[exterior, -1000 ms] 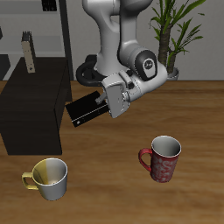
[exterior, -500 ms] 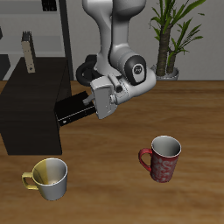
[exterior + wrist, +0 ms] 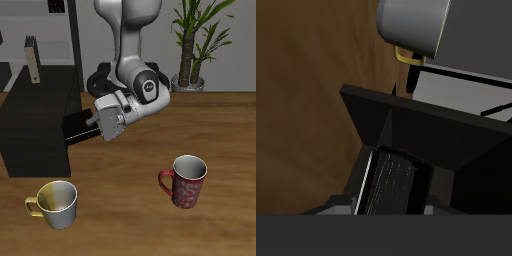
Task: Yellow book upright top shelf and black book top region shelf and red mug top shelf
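Note:
My gripper (image 3: 95,122) is shut on the black book (image 3: 78,126), holding it roughly level above the table. The book's free end reaches the side of the black shelf (image 3: 40,115), below the level of its top. In the wrist view the black book (image 3: 416,130) fills the middle, with a ribbed finger pad (image 3: 391,185) against it. The yellow book (image 3: 33,60) stands upright on the shelf's top, toward the back. On the table nearer the front edge, well away from the gripper, stands the red mug (image 3: 185,181).
A yellow mug (image 3: 56,203) (image 3: 416,25) stands on the table in front of the shelf, below the held book. A potted plant (image 3: 195,40) stands at the back of the table.
The gripper has carried the black book sideways from mid-table to the shelf's side, and slightly lower. Both mugs and the yellow book have not moved.

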